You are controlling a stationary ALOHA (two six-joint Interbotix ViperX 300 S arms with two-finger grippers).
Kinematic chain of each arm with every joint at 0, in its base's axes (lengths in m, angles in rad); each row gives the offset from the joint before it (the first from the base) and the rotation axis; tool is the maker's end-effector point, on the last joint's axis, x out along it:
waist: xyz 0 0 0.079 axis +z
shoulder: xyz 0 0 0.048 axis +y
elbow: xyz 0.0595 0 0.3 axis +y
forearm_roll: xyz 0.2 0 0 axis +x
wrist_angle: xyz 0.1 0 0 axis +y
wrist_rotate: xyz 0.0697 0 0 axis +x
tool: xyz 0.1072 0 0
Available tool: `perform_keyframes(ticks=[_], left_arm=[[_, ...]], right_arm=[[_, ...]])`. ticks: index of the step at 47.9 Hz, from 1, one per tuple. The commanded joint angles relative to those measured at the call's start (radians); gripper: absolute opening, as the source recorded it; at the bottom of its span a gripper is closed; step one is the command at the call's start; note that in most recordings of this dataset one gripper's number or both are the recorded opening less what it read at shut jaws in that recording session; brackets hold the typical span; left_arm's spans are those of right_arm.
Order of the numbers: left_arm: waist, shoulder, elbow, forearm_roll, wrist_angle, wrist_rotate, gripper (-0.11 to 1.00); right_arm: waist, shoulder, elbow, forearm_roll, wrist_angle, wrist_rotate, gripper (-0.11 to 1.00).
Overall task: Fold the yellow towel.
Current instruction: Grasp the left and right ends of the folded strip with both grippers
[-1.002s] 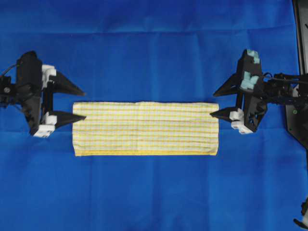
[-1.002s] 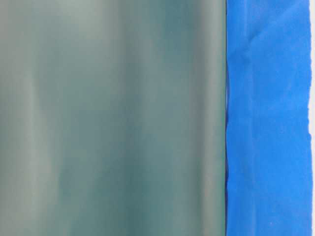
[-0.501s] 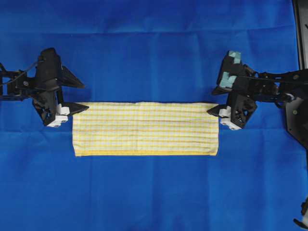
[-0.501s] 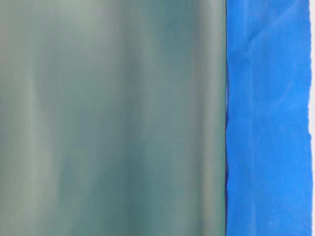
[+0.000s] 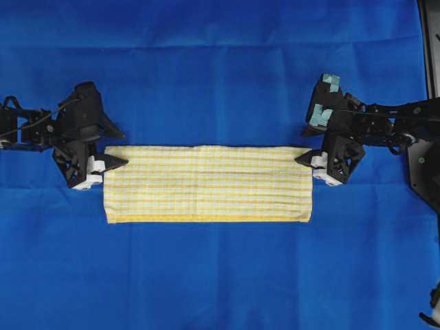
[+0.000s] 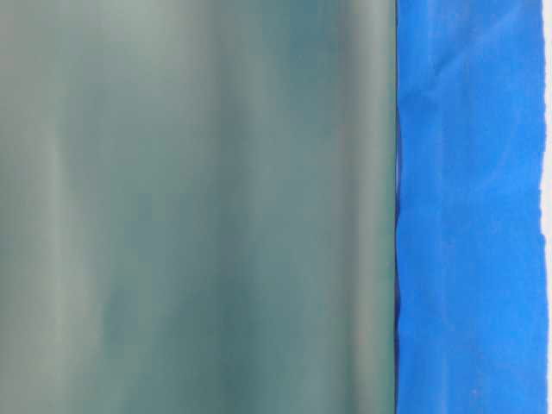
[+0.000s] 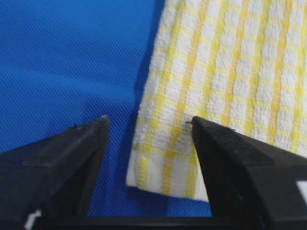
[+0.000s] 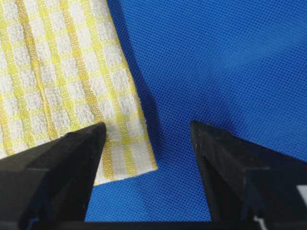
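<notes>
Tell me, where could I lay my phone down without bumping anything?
On the blue cloth below the yellow towel, or on the wide strip above it. It is crowded at the towel's two upper corners, where the left gripper and right gripper hover with open jaws.

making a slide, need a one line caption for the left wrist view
Open left hand straddling the corner of the yellow towel on the blue cloth.

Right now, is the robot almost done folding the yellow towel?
Partly. The yellow towel already lies as a long flat strip on the blue cloth. The left pincer and right pincer are open at its two top corners, gripping nothing. Grabbing and folding the ends together remain.
</notes>
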Motion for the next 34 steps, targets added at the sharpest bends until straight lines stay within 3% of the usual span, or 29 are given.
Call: perform_keyframes(ticks=[1, 5, 11, 14, 26, 34], left_arm=[[-0.003, -0.003, -0.025, -0.002, 0.046, -0.002, 0.53], [-0.003, 0.002, -0.035, -0.002, 0.101, 0.005, 0.35], [-0.003, 0.005, -0.044, -0.002, 0.147, 0.006, 0.06], [-0.003, 0.005, -0.044, -0.002, 0.149, 0.006, 0.02], [-0.003, -0.035, -0.067, 0.002, 0.184, 0.006, 0.02], [-0.003, -0.129, -0.103, 0.002, 0.284, 0.006, 0.02]], right_arm=[[-0.003, -0.003, -0.018, -0.003, -0.005, -0.005, 0.67], [-0.003, -0.002, -0.020, -0.006, 0.002, -0.011, 0.52], [-0.002, -0.002, -0.020, -0.017, 0.005, -0.012, 0.14], [-0.003, -0.002, -0.021, -0.021, 0.003, -0.012, 0.02], [-0.005, -0.034, -0.018, -0.023, 0.006, -0.011, 0.02], [-0.028, -0.129, -0.020, -0.023, 0.046, -0.006, 0.02]])
